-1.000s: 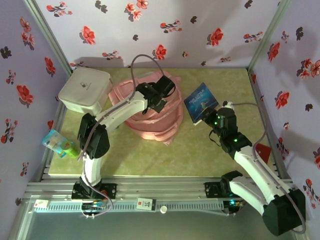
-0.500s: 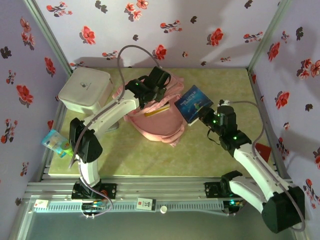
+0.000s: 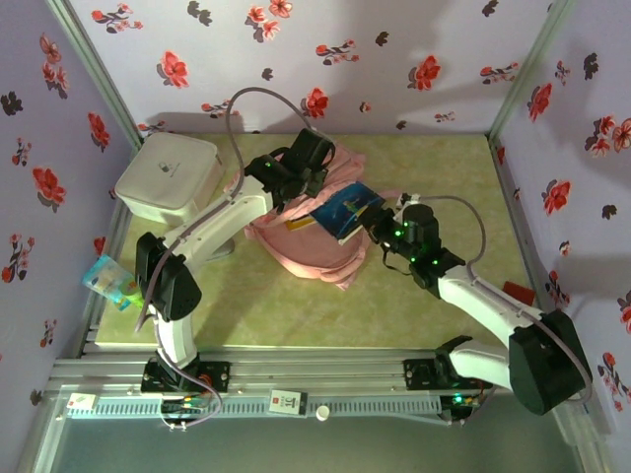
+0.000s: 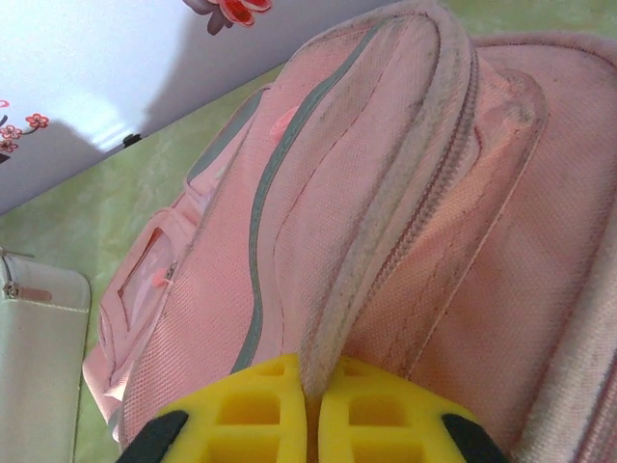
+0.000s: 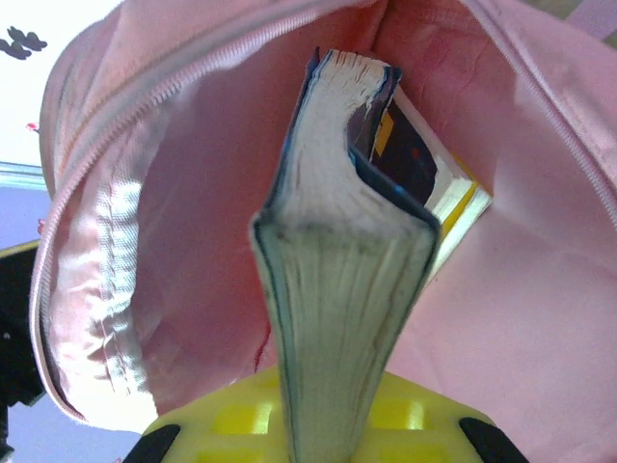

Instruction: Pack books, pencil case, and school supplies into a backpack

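The backpack [image 3: 301, 254], toward 12 o'clock on the counter [image 3: 424, 315], is pinched at its zip edge by the left tool [image 4: 310, 424]. A dark blue book [image 5: 337, 289], pinched by the right tool [image 5: 318, 429], is lodged in its mouth from 3 o'clock.

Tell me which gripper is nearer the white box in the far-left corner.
Left. The left gripper pinches the backpack rim, right of the white box; the right gripper, pushing a blue book into the opening, sits farther right.
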Controlling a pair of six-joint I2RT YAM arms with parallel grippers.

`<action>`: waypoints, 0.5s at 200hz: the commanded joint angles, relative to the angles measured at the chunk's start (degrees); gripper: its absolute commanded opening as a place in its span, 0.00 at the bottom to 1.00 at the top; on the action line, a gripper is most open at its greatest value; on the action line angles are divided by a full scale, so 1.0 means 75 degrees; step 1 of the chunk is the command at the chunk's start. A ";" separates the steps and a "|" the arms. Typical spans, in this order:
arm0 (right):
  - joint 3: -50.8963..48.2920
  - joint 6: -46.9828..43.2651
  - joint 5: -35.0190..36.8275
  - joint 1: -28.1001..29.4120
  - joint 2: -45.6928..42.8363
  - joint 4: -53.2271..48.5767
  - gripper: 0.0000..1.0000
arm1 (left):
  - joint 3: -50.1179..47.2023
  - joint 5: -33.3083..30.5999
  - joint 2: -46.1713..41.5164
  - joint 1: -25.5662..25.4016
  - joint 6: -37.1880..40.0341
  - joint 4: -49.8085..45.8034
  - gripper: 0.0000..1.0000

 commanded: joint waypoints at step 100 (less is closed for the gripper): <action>0.0801 0.0919 0.1020 0.0436 0.2371 0.1325 0.07 | 0.0365 0.0424 -0.0411 0.0114 -0.0705 0.0832 0.00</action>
